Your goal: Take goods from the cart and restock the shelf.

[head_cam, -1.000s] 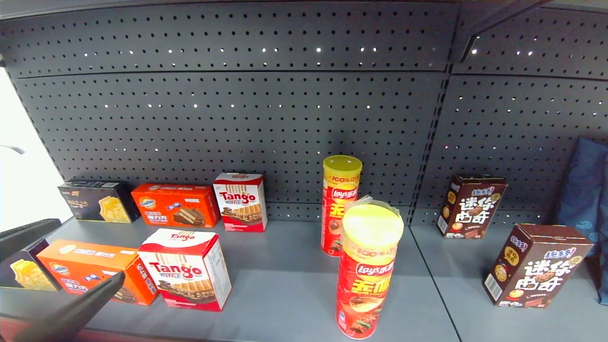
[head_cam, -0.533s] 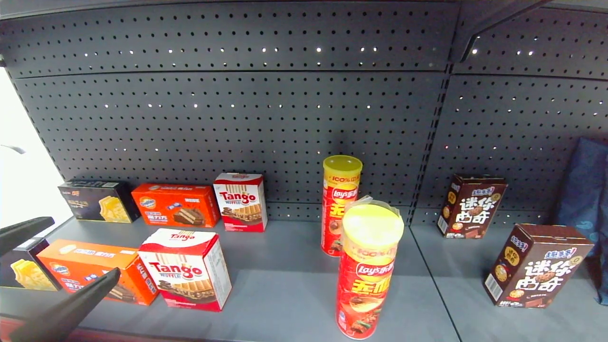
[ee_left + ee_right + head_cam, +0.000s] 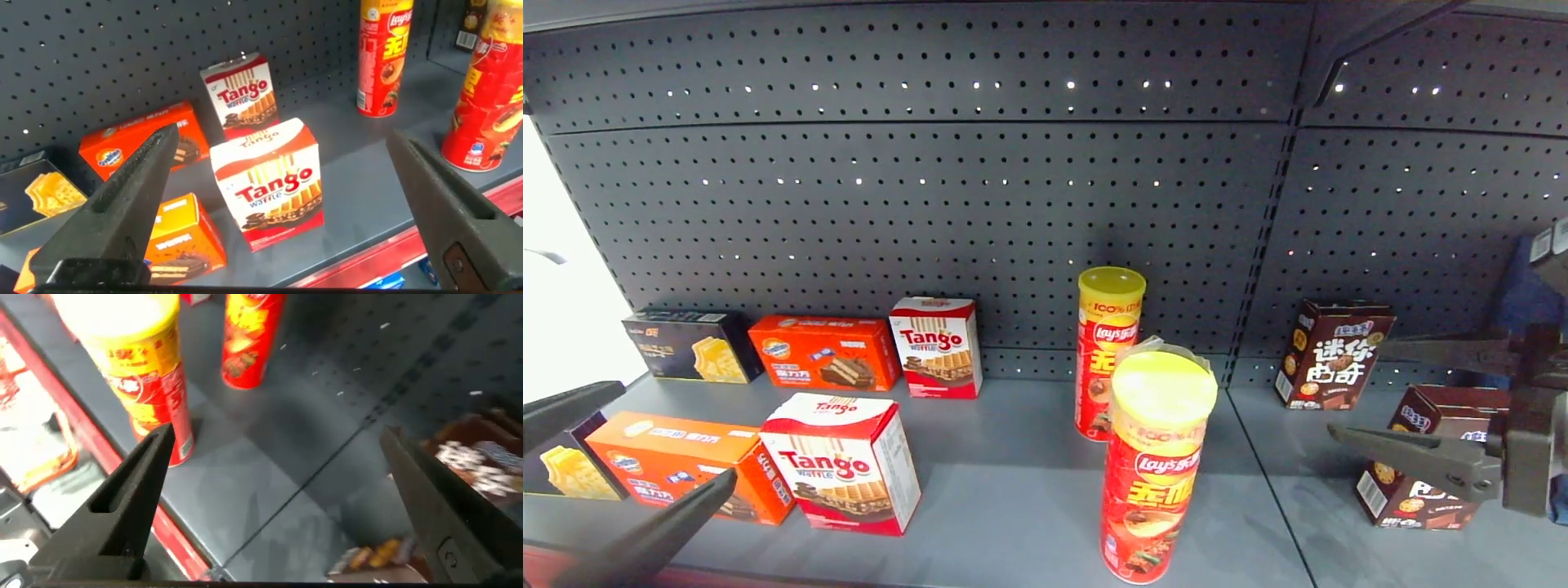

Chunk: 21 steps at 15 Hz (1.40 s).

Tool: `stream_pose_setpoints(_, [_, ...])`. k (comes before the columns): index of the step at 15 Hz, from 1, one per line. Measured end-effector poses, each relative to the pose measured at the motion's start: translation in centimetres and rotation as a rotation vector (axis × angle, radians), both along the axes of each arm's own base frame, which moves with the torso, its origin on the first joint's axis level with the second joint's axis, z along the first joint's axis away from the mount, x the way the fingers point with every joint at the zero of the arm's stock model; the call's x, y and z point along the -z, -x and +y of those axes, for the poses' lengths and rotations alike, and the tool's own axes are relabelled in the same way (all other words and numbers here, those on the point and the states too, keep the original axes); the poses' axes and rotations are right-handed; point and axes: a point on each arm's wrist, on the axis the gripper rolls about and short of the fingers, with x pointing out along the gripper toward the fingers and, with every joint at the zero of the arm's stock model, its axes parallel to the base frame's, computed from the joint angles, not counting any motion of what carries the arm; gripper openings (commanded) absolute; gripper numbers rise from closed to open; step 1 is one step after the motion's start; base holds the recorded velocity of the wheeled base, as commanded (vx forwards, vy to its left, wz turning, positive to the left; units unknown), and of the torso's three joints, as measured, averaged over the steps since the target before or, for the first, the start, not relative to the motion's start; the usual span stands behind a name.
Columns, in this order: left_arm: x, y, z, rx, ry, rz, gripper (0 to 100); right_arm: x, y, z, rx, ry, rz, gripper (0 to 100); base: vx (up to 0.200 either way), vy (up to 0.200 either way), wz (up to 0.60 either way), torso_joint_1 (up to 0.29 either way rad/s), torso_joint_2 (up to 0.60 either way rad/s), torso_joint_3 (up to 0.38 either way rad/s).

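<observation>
On the grey shelf [image 3: 1013,490] stand two red chip cans with yellow lids, one in front [image 3: 1156,465] and one behind [image 3: 1107,351]. My left gripper [image 3: 678,429] hangs open and empty at the shelf's front left, before the front wafer box [image 3: 845,461] and the orange box [image 3: 678,461]. In the left wrist view that gripper [image 3: 282,135] frames the same wafer box [image 3: 270,192]. My right gripper [image 3: 1356,388] is open and empty at the right, in front of a brown cookie box [image 3: 1421,490], which it partly hides. In the right wrist view its fingers [image 3: 278,433] spread above bare shelf.
Along the back stand a black box [image 3: 690,345], an orange box [image 3: 825,351], a second wafer box [image 3: 938,347] and another brown cookie box [image 3: 1331,353]. A blue bag [image 3: 1523,310] leans at the far right. A perforated panel [image 3: 931,204] closes off the rear.
My right gripper has come into the head view from the right, open. The left gripper has stayed still; the goods have not moved.
</observation>
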Motion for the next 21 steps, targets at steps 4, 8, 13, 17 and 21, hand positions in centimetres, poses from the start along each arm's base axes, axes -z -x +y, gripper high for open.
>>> stream_pose_setpoints(4, [0.1,0.0,0.0,0.003,-0.001,0.004,100,0.9,-0.6,1.5,-0.059,0.025,0.047,100,0.0,0.0,0.0,0.0,0.0,0.0])
stream_pose_setpoints(8, [0.0,-0.1,0.0,0.003,-0.001,0.005,100,2.4,-1.2,2.7,-0.101,0.062,0.108,100,0.0,0.0,0.0,0.0,0.0,0.0])
stream_pose_setpoints(13, [0.0,-0.1,0.0,-0.001,0.008,0.006,100,4.7,-1.9,3.3,-0.112,0.11,0.194,100,0.0,0.0,0.0,0.0,0.0,0.0])
stream_pose_setpoints(17, [-0.4,-0.1,0.0,-0.006,0.078,0.022,100,5.6,-2.7,3.8,-0.108,0.13,0.233,100,0.0,0.0,0.0,0.0,0.0,0.0])
stream_pose_setpoints(21, [-0.4,-0.1,0.0,-0.007,0.08,0.022,100,6.3,-3.9,4.4,-0.1,0.132,0.239,100,0.0,0.0,0.0,0.0,0.0,0.0])
